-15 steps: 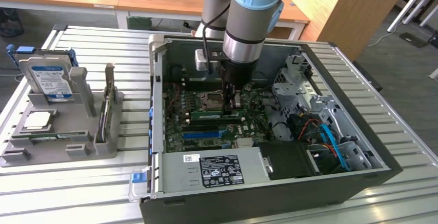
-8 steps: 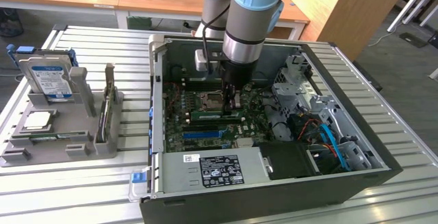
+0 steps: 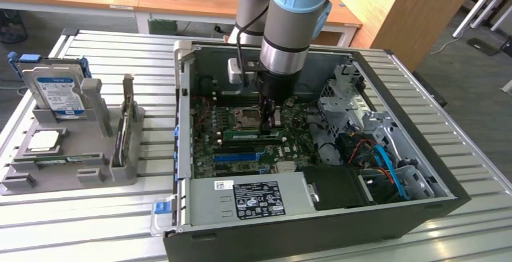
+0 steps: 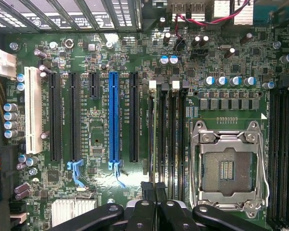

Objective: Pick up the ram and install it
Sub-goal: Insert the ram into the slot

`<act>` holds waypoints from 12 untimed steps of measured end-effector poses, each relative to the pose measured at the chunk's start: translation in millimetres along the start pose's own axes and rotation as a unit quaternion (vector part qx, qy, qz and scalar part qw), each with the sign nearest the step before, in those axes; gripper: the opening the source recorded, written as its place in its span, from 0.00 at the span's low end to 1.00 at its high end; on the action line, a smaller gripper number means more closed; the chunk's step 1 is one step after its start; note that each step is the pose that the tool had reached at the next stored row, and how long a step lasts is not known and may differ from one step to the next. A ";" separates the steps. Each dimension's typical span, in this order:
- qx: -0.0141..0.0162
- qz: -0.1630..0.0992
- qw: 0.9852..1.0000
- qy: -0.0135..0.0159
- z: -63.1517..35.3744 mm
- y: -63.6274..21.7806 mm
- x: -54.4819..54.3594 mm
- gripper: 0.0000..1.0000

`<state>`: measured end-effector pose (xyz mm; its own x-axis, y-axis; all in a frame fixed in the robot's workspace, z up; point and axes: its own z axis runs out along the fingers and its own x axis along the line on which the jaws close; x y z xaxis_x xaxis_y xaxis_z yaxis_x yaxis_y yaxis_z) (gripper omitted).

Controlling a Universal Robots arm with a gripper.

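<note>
Green, one ram (image 3: pixel 246 134) stands on edge in a motherboard slot inside one open computer case (image 3: pixel 320 226). One hand (image 3: pixel 268 124), fingers closed together, sits directly above it, tips at its upper edge; a grip cannot be confirmed. One hard drive (image 3: pixel 60 91) and one processor (image 3: pixel 45 141) sit in a grey holder (image 3: pixel 96 172) on the bench (image 3: pixel 80 226).
</note>
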<state>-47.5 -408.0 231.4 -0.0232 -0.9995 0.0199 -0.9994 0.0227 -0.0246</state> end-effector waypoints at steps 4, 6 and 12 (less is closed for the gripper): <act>0.000 0.000 1.000 0.000 0.3 0.0 -0.1 0.12; 0.000 0.000 1.000 0.000 0.4 0.1 -0.3 0.12; 0.000 0.000 1.000 0.000 0.5 0.1 -1.4 0.12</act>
<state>-47.5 -406.7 230.9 -0.0231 -0.9995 0.0200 -0.9994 0.0227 -0.0245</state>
